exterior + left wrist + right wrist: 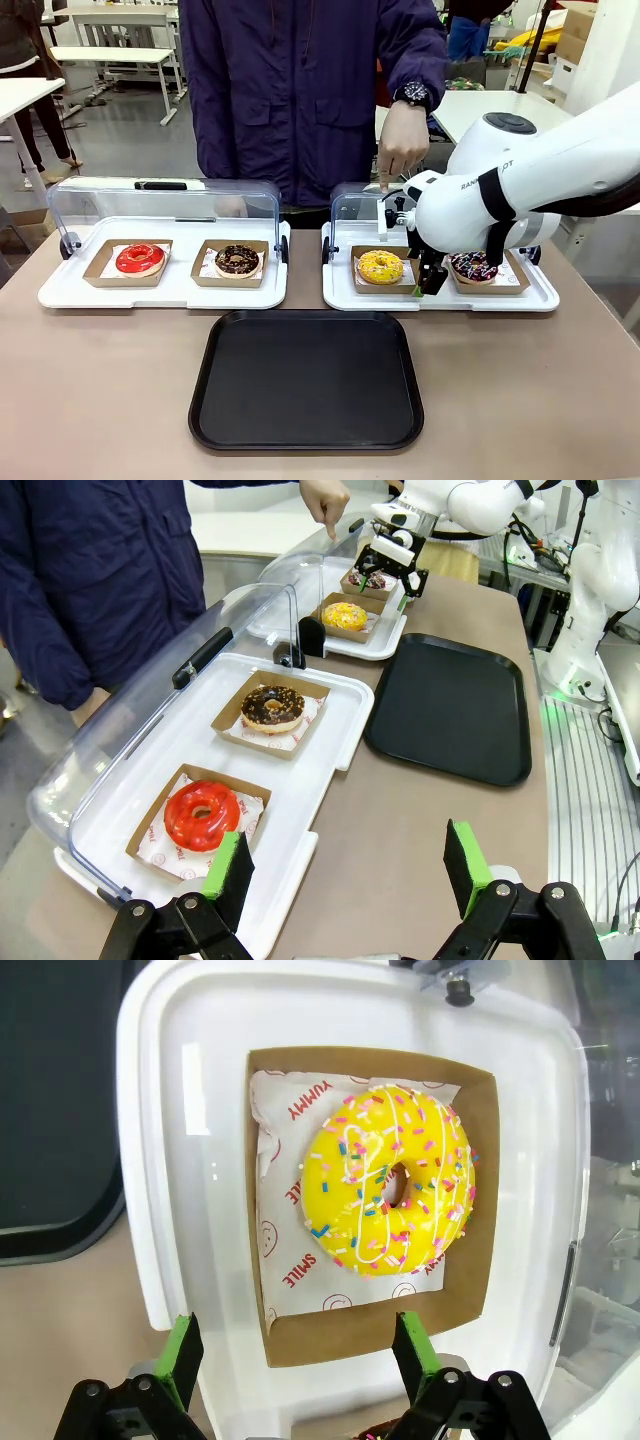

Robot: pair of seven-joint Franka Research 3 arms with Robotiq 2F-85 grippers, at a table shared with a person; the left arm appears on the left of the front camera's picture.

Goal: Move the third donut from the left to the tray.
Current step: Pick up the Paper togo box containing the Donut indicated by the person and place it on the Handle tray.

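- Worktop (100, 400) carries two white display trays side by side at the far side, both clear lids raised, with the black tray (305, 380) lying flat just near of them, in the middle.
- Left display tray (180, 295): the red donut (140, 259) sits on the left and a chocolate donut (237, 260) on the right, each in its own brown cardboard holder.
- Right display tray (440, 302): the yellow donut (380, 267) with coloured sprinkles sits in its cardboard holder (362, 285) on printed paper, and a dark sprinkled donut (470, 266) is in the holder to its right.
- The right end effector (430, 288) is down at the right edge of the yellow donut's holder, green pads wide apart and gripping nothing.
- The left end effector (347, 865) hovers by the left tray's end near the red donut, pads apart and holding nothing.
- The person's hand (403, 145) points a finger down at the right tray's raised lid (352, 210).
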